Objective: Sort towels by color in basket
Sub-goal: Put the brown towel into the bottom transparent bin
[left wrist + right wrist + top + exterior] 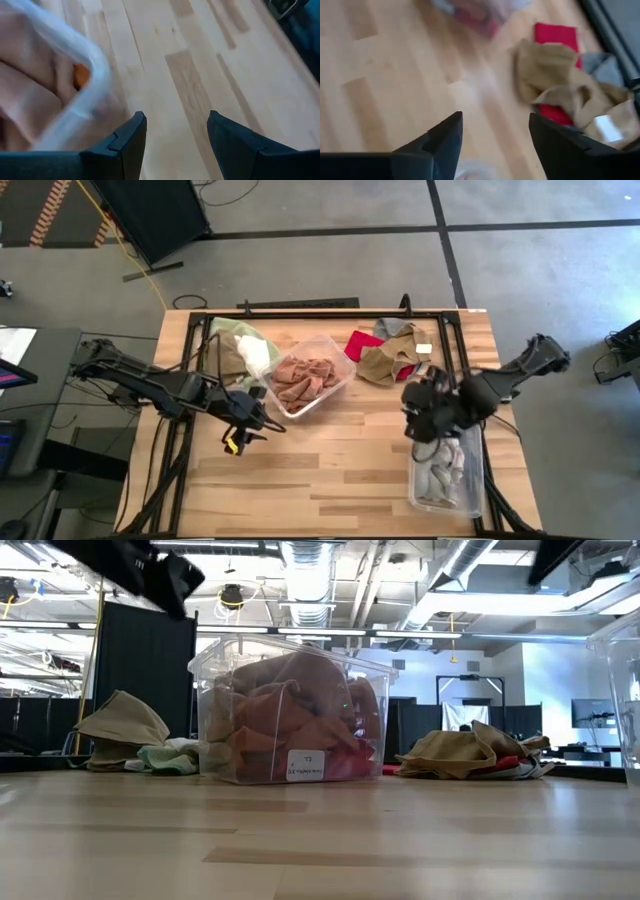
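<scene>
**Inspector A:** State of the left end effector (262, 423)?

**Inspector B:** Fingers spread, nothing between them. It hangs above bare wood at about seven o'clock from the centre bin (311, 374), just beside that bin's near corner.

**Inspector A:** And the right end effector (418, 423)?

**Inspector B:** Fingers spread, nothing pinched. It sits over the far end of the second bin (447, 473), which lies at about five o'clock on the surface (330, 470).

**Inspector A:** Location of the towels?

**Inspector B:** The rust-orange towels (305, 378) fill the centre bin. Grey towels (441, 470) lie in the second bin. A loose pile rests at about two to three o'clock from the centre bin: a tan-brown towel (385, 361) on top of a red towel (360, 344), with a grey cloth (392, 328) at the pile's far edge. A second loose pile lies at about ten o'clock from the centre bin: another tan-brown towel (225, 356), a pale green towel (247, 334) and a white towel (256, 356), touching one another.

**Inspector A:** Bin condition?

**Inspector B:** Both clear plastic, upright. The centre bin carries a small white label (306, 766) on its near wall.
</scene>
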